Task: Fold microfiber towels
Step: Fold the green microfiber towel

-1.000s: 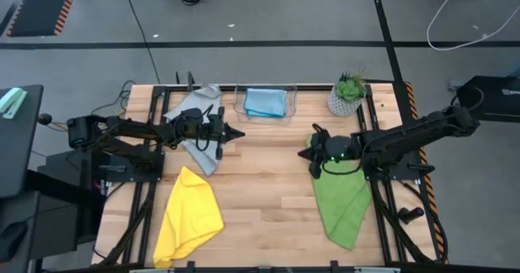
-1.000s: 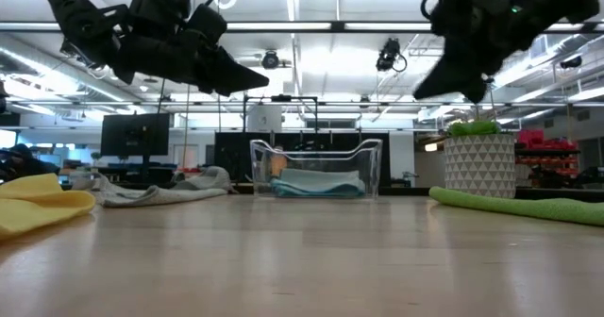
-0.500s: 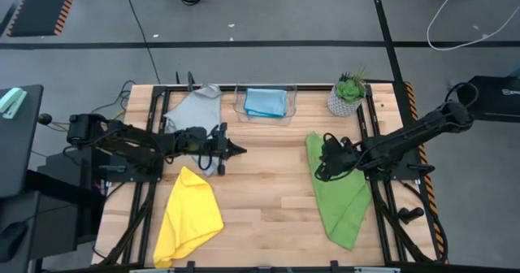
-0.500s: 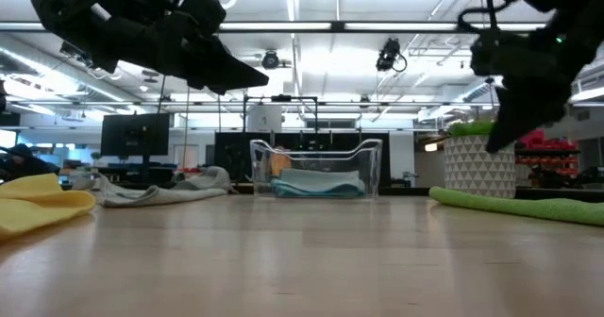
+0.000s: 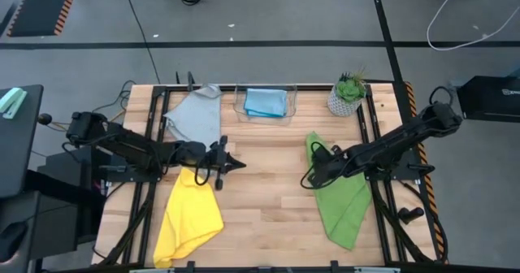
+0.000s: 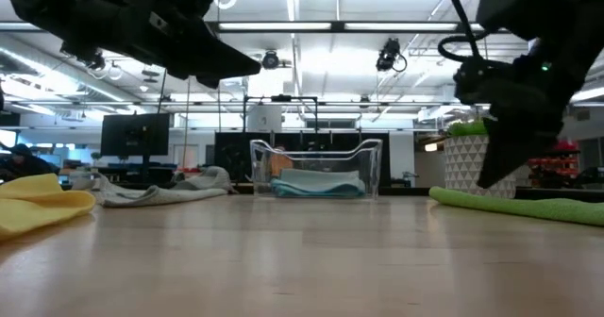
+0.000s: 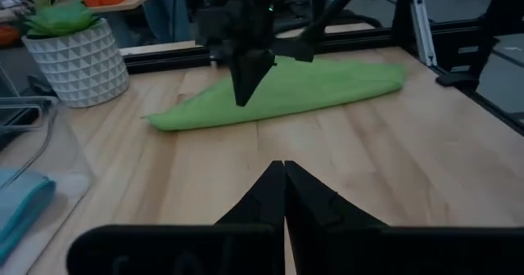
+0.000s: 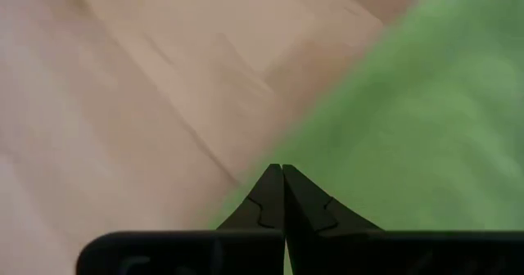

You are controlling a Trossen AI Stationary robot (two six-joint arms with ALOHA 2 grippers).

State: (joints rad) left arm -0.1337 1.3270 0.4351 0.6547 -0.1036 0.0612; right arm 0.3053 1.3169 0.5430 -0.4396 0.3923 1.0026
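- Right gripper [image 5: 307,178], seen from above, has its fingers pressed together and holds nothing; it hangs over the near left edge of the green towel [image 5: 341,198], which lies flat on the right of the wooden table [image 5: 268,192].
- Left gripper [image 5: 234,162], also closed and empty, points toward the table's middle, just beside the far corner of the yellow towel [image 5: 188,212]. A grey towel [image 5: 195,115] lies spread at the far left, and a light blue towel [image 5: 265,102] sits folded in a clear bin [image 5: 266,104] at the far edge, beside a potted plant [image 5: 348,94].
- Table-height view: both arms are raised off the wood; the green cloth lies flat on the right.
- Left wrist view: closed fingers in front, the right arm poised above the green towel beyond.
- Right wrist view: closed tips sit over the green edge where it meets bare wood.
- To do this step well, the right fingers should probably part before descending, then pinch one layer at a corner.
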